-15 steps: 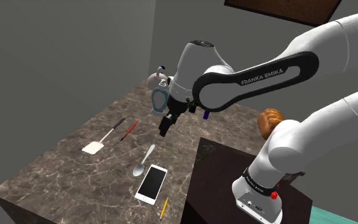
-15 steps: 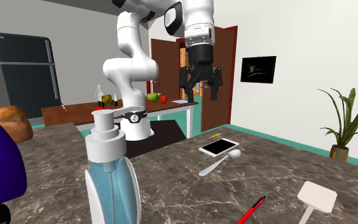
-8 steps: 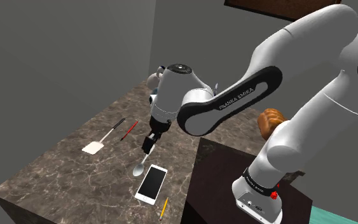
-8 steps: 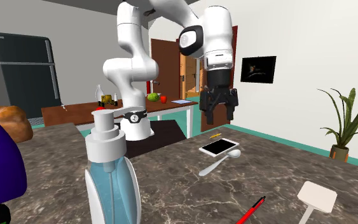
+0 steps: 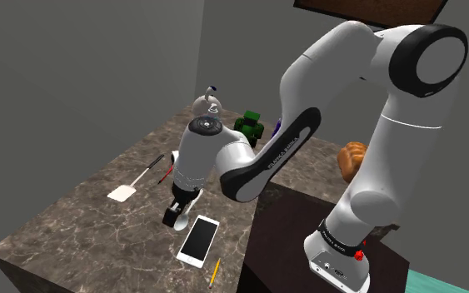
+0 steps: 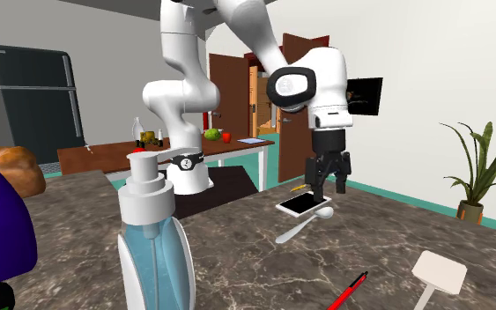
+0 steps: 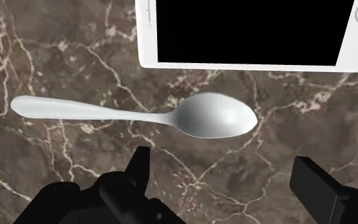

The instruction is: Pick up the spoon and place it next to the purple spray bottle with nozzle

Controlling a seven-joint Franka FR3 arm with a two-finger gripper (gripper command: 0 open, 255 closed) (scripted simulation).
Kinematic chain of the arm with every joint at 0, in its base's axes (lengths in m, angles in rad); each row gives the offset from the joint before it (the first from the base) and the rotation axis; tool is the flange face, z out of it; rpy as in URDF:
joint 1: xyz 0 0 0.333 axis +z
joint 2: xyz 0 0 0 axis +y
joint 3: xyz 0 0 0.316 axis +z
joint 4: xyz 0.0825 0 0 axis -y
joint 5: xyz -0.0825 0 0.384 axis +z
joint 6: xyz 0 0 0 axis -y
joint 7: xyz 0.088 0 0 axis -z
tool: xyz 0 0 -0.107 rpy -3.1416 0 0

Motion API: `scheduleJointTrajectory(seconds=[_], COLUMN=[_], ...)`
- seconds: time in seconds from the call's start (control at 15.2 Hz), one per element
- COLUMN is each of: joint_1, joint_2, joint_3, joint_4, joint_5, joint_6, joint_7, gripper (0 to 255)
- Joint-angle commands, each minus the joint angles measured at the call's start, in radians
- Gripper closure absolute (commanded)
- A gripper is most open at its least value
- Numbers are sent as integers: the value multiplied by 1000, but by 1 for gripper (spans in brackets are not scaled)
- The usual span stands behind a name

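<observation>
I see the spoon [image 7: 139, 116] on the counter [image 7: 56, 51], just beside the phone [image 7: 247, 32]. My gripper [image 7: 225, 167] hangs over its bowl.

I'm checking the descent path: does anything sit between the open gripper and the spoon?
Nothing visible does. The spoon lies bare on the marbled counter just ahead of the open gripper; the white smartphone lies beside it, not touching.

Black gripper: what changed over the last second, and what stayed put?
The all-black two-finger gripper came down from well above the dark veined counter to just over the pale grey spoon, open and holding nothing. Spoon, white phone, red pen and white spatula lie as before.
</observation>
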Motion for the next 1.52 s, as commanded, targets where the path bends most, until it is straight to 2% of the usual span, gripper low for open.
scheduleJointTrajectory(seconds=[0.0, 0.4, 0.86, 0.92, 1.45], joint_1=[25, 80, 80, 80, 80], joint_2=[43, 131, 130, 130, 130], joint_3=[-31, -108, -109, -109, -109], joint_4=[13, 41, 41, 41, 41], joint_5=[-69, -192, -191, -191, -191], joint_6=[18, 59, 59, 59, 59], joint_7=[51, 139, 139, 139, 139], gripper=[0, 0, 0, 255, 255])
